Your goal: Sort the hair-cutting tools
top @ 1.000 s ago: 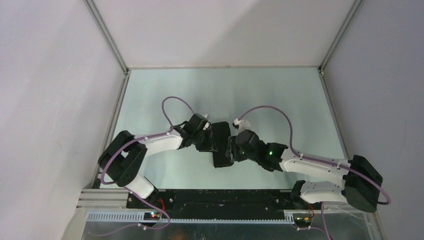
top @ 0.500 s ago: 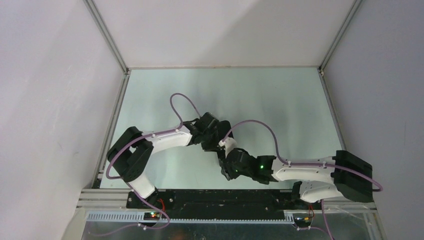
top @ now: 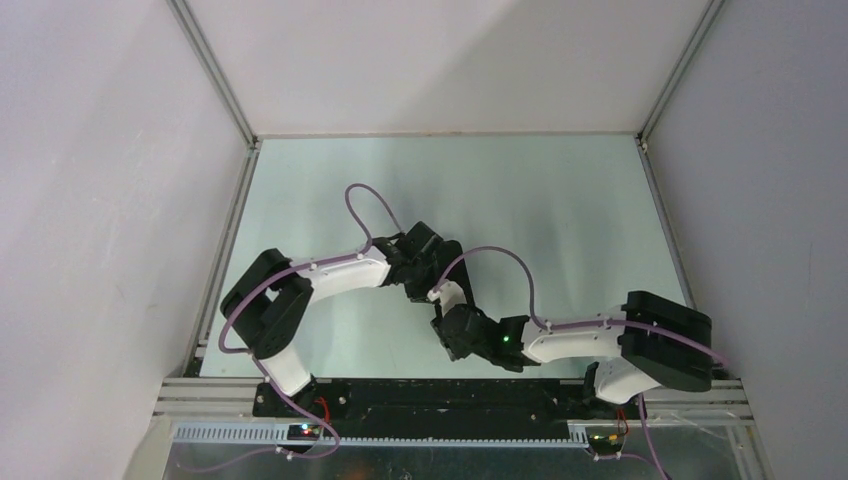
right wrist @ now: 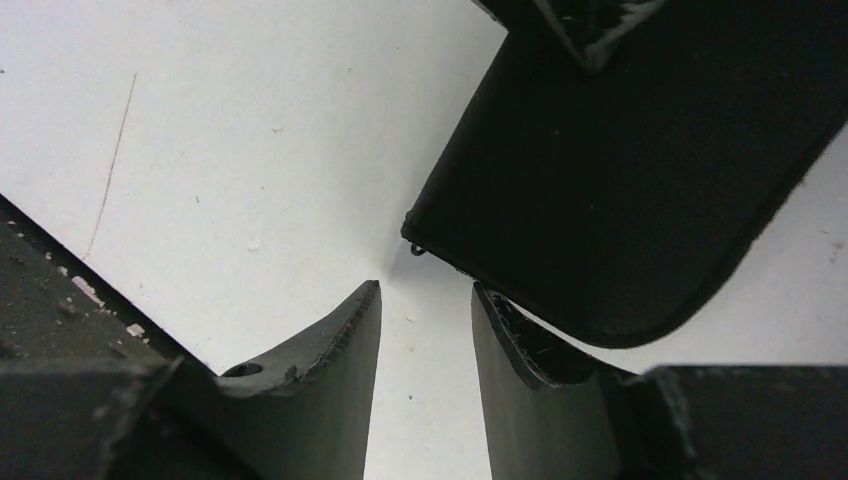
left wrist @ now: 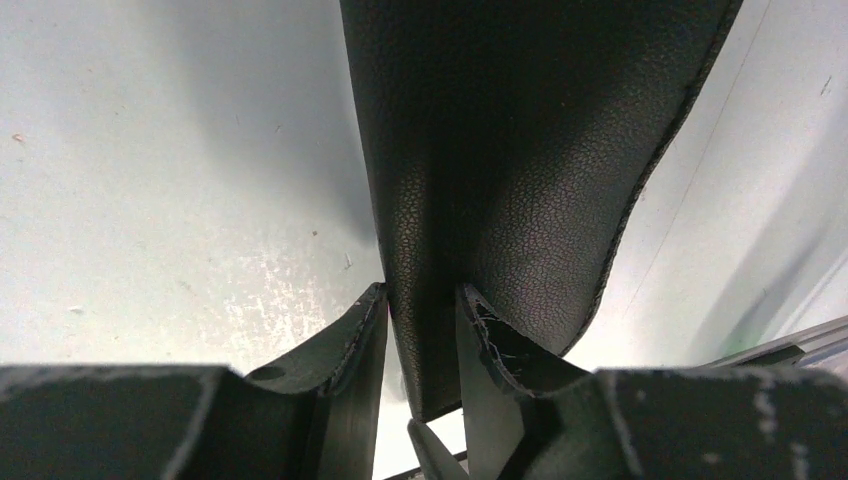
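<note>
Top external view: most of the frame is taken up by the pale desk (top: 560, 200). Above it the left arm (top: 330, 280) and the right arm (top: 580, 340) are bent inward, so that their wrists meet near the middle, toward the near edge. Little can be made out between the wrists from here, so the wrist views are relied on.

In the left wrist view the black pouch (left wrist: 520, 150) is seen running straight ahead from the left pincer (left wrist: 422, 292). Its grained edge is pinched between the two fingers, so this pincer is closed on the pouch. The pouch appears bowed and raised off the surface rather than laid flat. It is probably being held up by that edge so that the other arm can work on it.

In the right wrist view the right pincer (right wrist: 426, 286) is shown with its fingers parted and only bare desk between them; nothing is gripped. A rounded corner of the pouch lies just ahead and to the right of its fingertips, near but apart. This pincer seems to be placed there so that the free corner can be taken and the pouch spread or opened between the two arms.

The hair-cutting tools are not seen ahead of, beside or beneath either pincer. They may be inside the pouch, but that cannot be confirmed. The sorting is judged not yet begun.
</note>
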Available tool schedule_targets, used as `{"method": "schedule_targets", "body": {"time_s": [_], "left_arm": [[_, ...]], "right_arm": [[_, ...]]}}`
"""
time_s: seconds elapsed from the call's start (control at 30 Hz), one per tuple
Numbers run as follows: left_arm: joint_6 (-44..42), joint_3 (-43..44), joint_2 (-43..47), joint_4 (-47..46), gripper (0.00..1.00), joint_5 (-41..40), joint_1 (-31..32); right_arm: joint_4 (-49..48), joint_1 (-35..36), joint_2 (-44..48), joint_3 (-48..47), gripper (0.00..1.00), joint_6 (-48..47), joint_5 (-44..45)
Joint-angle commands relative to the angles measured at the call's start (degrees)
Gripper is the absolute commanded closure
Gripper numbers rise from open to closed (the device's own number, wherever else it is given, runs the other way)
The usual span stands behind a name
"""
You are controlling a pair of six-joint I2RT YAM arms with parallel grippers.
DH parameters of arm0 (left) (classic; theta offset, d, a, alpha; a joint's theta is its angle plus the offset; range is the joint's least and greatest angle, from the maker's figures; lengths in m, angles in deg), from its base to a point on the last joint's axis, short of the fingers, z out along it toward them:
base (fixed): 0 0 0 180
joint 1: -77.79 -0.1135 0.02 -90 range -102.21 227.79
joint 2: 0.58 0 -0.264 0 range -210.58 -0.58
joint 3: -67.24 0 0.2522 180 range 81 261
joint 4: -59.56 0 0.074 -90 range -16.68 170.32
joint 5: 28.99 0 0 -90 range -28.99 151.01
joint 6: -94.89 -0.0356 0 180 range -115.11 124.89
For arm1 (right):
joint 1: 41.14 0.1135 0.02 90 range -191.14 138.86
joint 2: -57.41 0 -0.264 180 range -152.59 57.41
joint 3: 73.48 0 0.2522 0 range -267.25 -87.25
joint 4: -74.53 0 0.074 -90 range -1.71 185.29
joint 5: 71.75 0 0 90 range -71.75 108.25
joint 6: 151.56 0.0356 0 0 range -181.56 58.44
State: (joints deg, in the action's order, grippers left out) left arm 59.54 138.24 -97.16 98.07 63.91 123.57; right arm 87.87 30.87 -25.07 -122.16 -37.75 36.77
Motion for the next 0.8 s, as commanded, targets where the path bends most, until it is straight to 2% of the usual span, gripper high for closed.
{"method": "schedule_targets", "body": {"time_s": [0.0, 0.33, 0.5, 0.77], "left_arm": [[1.59, 1.47, -1.69, -0.34, 0.64, -1.08, 1.17], [2.06, 3.0, -2.11, 0.59, 0.65, -0.48, 2.11], [2.25, 1.39, -0.52, 0.95, 0.65, -0.38, 2.62], [2.13, -1.56, 1.69, 1.58, 0.66, -2.66, 1.9]], "right_arm": [[-8.35, 0.24, -3.41, -0.25, 0.56, -1.77, 3.7], [-10.15, 0.23, -7.1, -0.51, 0.58, 2.12, 11.72], [-2.31, -1.0, -6.5, -1.67, 0.65, 7.07, 18.8], [3.44, -1.9, -2.68, -0.85, 0.61, 8.65, 20.53]]}}
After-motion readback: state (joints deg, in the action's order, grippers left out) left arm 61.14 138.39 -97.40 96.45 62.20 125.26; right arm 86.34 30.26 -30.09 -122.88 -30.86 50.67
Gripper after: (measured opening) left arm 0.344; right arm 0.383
